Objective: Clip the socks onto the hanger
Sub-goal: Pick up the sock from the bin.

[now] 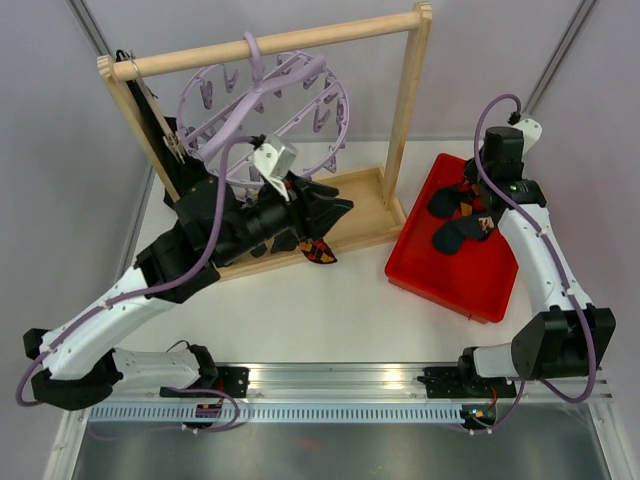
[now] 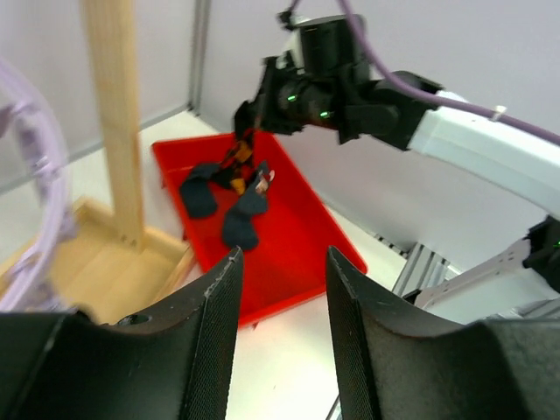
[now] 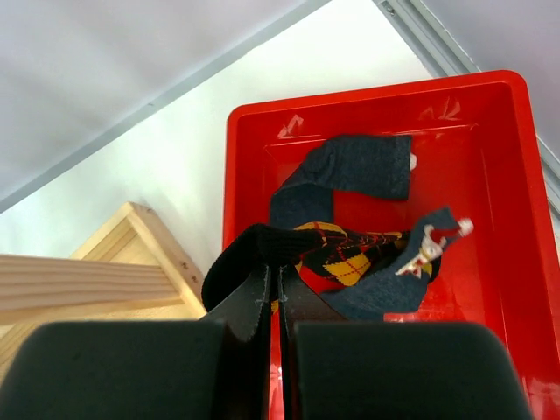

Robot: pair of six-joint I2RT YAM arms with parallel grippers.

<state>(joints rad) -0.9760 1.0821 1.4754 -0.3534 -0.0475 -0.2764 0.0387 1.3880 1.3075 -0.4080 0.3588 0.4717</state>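
White table (image 1: pixel 300 310), red tray (image 3: pixel 245 149) on R side: R gripper (image 3: pixel 273 293) clamped on argyle sock (image 3: pixel 346 258). L gripper (image 2: pixel 282 262) jaws apart, empty, by lilac hanger (image 1: pixel 258 70). Lift slow & straight, clear of plain socks (image 3: pixel 359 166).

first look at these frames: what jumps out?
The red tray at the right, where the right gripper is shut on an argyle sock among dark socks. Then the lilac hanger hooked on the wooden rail at the back left, with the left gripper open near it.
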